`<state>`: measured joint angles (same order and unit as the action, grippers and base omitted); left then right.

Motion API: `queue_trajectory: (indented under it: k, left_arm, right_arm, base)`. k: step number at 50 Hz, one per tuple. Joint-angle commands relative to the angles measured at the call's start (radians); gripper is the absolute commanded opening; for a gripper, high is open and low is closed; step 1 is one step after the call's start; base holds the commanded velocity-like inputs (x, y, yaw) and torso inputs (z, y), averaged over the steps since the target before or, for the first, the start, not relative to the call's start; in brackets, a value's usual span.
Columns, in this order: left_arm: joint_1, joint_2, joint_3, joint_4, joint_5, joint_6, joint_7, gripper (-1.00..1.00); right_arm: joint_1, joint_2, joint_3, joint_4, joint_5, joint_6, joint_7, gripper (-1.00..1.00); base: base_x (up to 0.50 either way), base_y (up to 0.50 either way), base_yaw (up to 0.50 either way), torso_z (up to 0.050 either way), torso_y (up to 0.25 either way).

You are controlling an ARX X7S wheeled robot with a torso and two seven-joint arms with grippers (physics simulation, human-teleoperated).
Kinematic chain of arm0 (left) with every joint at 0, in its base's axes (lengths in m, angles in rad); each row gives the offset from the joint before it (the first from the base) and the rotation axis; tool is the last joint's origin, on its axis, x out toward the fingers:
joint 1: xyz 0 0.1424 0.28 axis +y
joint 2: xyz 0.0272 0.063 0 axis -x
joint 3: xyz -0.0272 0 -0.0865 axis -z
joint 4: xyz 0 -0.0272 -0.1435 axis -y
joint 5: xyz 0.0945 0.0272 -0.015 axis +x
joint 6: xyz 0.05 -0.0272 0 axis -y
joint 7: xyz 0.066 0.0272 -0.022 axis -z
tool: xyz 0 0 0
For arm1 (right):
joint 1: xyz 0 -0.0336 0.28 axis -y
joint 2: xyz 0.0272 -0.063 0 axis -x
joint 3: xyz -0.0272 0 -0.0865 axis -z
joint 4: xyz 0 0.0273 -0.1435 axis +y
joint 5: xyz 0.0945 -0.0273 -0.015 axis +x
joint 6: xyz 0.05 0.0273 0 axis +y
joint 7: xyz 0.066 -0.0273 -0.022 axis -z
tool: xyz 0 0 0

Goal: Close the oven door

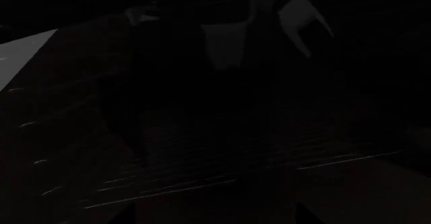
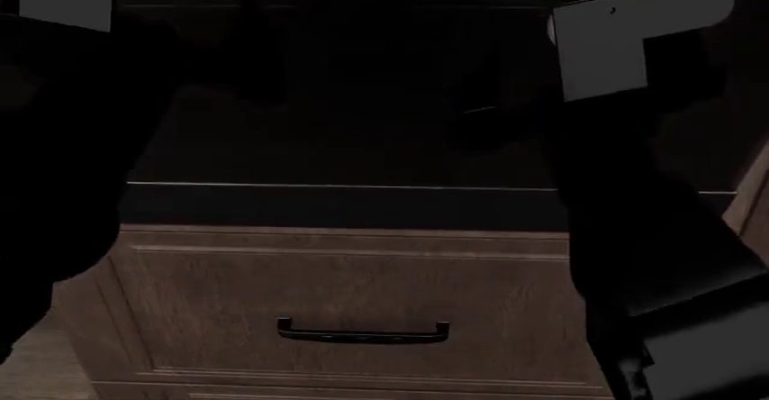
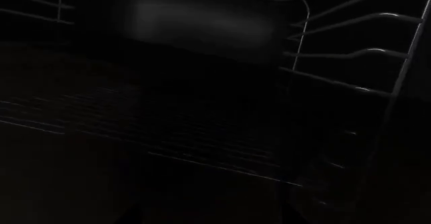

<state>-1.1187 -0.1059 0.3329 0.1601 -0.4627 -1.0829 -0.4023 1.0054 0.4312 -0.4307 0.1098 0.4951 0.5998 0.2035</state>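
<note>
The oven door (image 2: 348, 161) lies open and flat, a wide dark panel whose front edge (image 2: 360, 206) runs across the head view above the wooden drawer. Both arms reach forward over it toward the oven cavity: the left arm (image 2: 72, 148) on the left, the right arm (image 2: 637, 211) on the right. Both wrist views are nearly black. They show only the wire rack (image 3: 168, 128) inside the oven, seen also as faint wire lines (image 1: 202, 186) from the left wrist. Neither gripper's fingers can be made out in the darkness.
A brown wooden drawer front (image 2: 348, 283) with a black handle (image 2: 363, 332) sits below the door. Wire side rails (image 3: 350, 57) line the oven wall. A grey bracket (image 2: 613, 40) on the right arm stands above the door.
</note>
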Motion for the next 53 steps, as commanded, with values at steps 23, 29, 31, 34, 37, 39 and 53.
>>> queue_trajectory:
  k: [23,29,31,34,37,39,53]
  left_arm:
    - [-0.284,0.105,0.338,-0.815,-0.178,0.576,0.006,1.0]
    - [-0.392,0.105,0.643,-1.008,-0.454,0.773,-0.025,1.0]
    - [-0.429,0.106,0.777,-1.063,-0.586,0.841,-0.029,1.0]
    - [-0.514,0.106,0.988,-1.119,-0.801,0.897,-0.032,1.0]
    - [-0.53,0.106,1.098,-1.132,-0.9,0.945,-0.036,1.0]
    - [-0.524,0.106,1.143,-1.134,-0.947,0.976,-0.039,1.0]
    - [-0.523,0.106,1.22,-1.116,-1.019,1.037,-0.06,1.0]
  right_arm:
    - [0.414,-0.166,-0.135,1.107,-0.258,-0.573,-0.26,1.0]
    - [0.449,-0.173,-0.114,1.198,-0.307,-0.607,-0.266,1.0]
    - [0.447,-0.172,-0.097,1.199,-0.326,-0.602,-0.266,1.0]
    - [0.442,-0.174,-0.071,1.199,-0.352,-0.594,-0.271,1.0]
    - [0.441,-0.175,-0.045,1.199,-0.376,-0.592,-0.276,1.0]
    - [0.439,-0.175,-0.029,1.199,-0.39,-0.589,-0.278,1.0]
    - [0.439,-0.177,0.033,1.199,-0.452,-0.586,-0.283,1.0]
  base:
    - [0.0,0.0,0.0,0.0,0.0]
    - [0.02,0.0,0.0,0.0,0.0]
    - [0.08,0.0,0.02,0.0,0.0]
    - [0.08,0.0,0.03,0.006,0.0]
    - [0.08,0.0,0.03,0.004,0.0]
    - [0.07,0.0,0.03,0.005,0.0]
    - [0.06,0.0,0.03,0.003,0.0]
